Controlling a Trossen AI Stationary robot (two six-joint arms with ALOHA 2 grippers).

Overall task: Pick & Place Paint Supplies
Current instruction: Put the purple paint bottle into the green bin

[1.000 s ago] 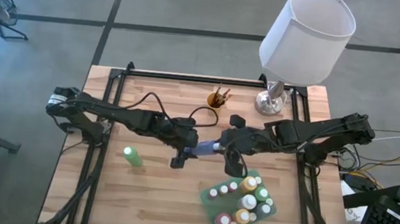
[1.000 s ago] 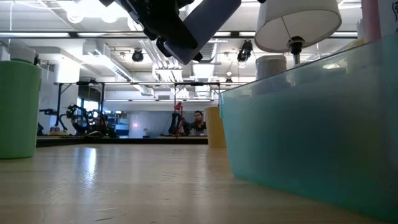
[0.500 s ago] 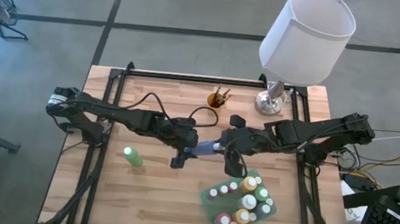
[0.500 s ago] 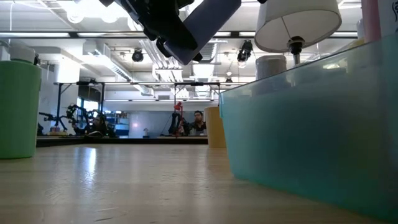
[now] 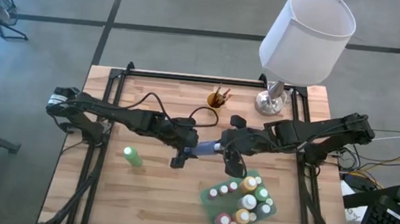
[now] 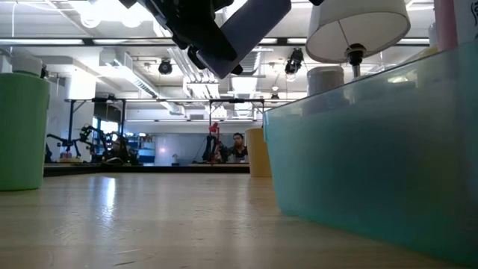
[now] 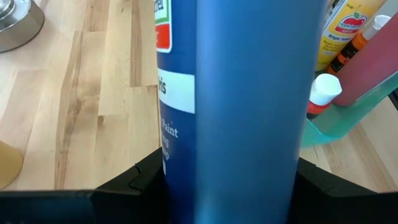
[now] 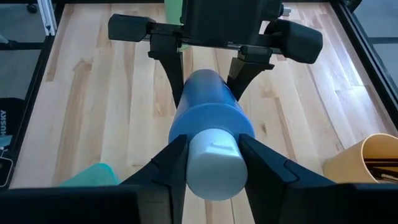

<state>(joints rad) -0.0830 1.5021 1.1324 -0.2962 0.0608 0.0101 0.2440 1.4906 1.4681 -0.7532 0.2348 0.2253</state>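
A blue paint bottle (image 5: pixel 204 150) with a white cap (image 8: pixel 214 165) hangs tilted, cap end higher, above the table's middle, between my two grippers. My left gripper (image 5: pixel 190 150) is shut on its bottom end, and my right gripper (image 5: pixel 220 149) is shut on its cap end. In the low view the bottle (image 6: pixel 254 22) shows high up, tilted, clear of the wood. A green bottle (image 5: pixel 134 157) stands on its base on the table's left half. A green tray (image 5: pixel 214 210) near the near edge holds several white-capped bottles. Brushes stand in a yellow cup (image 5: pixel 218 97). My left gripper pinches the blue bottle's bottom end (image 8: pixel 198 84) between its two fingers (image 8: pixel 173 74), slanting down from the table's left, fingers across the bottle. The bottle is lifted clear. My right gripper pinches the cap end, where the blue shoulder (image 8: pixel 208 127) meets the cap, between its fingers (image 8: pixel 168 168), slanting down from the table's right.
The lamp's silver base (image 5: pixel 271 100) stands at the far right, its white shade (image 5: pixel 307 34) overhanging the table. The tray (image 6: pixel 373 149) fills the low view's right side. Bare wood lies between the green bottle and the tray. Black frame rails run along both table sides.
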